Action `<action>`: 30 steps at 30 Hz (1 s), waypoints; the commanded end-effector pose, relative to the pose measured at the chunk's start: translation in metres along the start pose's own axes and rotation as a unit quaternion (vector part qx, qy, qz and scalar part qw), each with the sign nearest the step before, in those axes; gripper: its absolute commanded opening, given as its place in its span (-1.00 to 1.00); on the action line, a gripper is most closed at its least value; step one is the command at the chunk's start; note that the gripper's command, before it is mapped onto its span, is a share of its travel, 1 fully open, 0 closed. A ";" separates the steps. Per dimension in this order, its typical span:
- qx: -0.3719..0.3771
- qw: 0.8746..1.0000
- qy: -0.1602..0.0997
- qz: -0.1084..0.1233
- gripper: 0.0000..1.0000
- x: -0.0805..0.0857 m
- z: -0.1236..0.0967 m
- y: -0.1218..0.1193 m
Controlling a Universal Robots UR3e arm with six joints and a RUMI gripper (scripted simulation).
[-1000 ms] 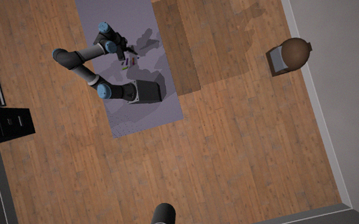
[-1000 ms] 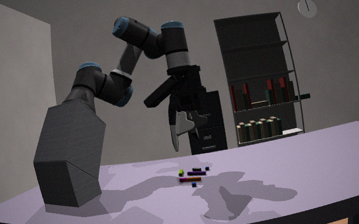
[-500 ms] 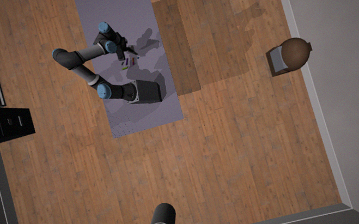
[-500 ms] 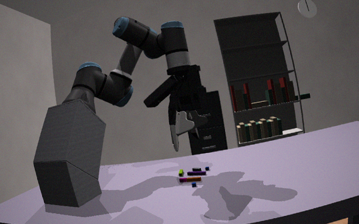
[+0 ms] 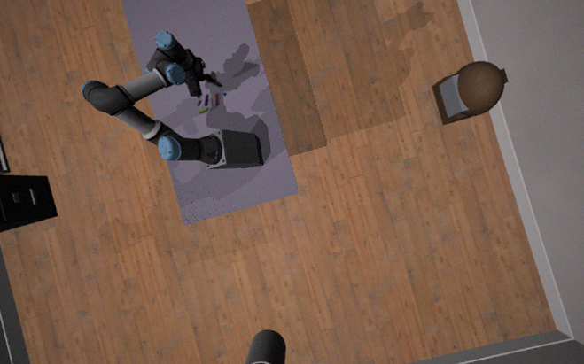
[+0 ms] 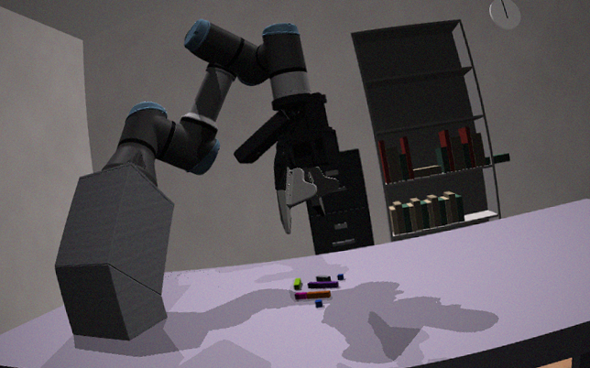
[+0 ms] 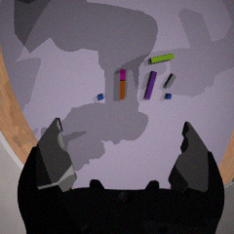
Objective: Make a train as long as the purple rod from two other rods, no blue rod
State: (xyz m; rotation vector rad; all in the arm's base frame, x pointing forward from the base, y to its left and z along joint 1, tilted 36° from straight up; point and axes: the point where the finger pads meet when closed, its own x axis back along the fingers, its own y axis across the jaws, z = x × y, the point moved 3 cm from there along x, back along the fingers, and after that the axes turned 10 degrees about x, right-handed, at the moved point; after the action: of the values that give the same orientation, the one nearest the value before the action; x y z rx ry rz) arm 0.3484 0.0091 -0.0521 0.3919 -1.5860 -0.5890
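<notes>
The gripper (image 6: 302, 199) was seen high above the desk (image 6: 525, 257), fingers spread wide and empty. On the desk, the purple rod (image 7: 150, 85) was laid parallel to an orange rod (image 7: 122, 90) and magenta rod (image 7: 122, 74) placed end to end, apparently touching. The rods were judged light, stiff and small, best gripped across the midpoint of the long sides.

The lavender surface (image 7: 63, 63) carries a small cluster of rods well ahead of the open jaws. A magenta rod (image 7: 122, 74) and orange rod (image 7: 122, 90) lie end to end, touching. Right of them lies the purple rod (image 7: 150, 85), then a grey rod (image 7: 169, 80); a lime rod (image 7: 162, 58) lies farthest away. Two blue rods (image 7: 99, 97) (image 7: 168, 96) flank the group.
</notes>
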 end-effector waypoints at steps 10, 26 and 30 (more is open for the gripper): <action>0.000 1.000 0.000 0.000 1.00 0.054 0.000 0.000; 0.000 1.000 0.000 0.000 1.00 0.071 0.000 0.000; 0.000 1.000 0.000 0.000 1.00 0.071 0.000 0.000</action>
State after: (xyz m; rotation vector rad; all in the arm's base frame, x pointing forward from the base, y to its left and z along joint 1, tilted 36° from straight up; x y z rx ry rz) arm 0.3409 -0.0308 0.0046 0.3930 -1.5850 -0.5892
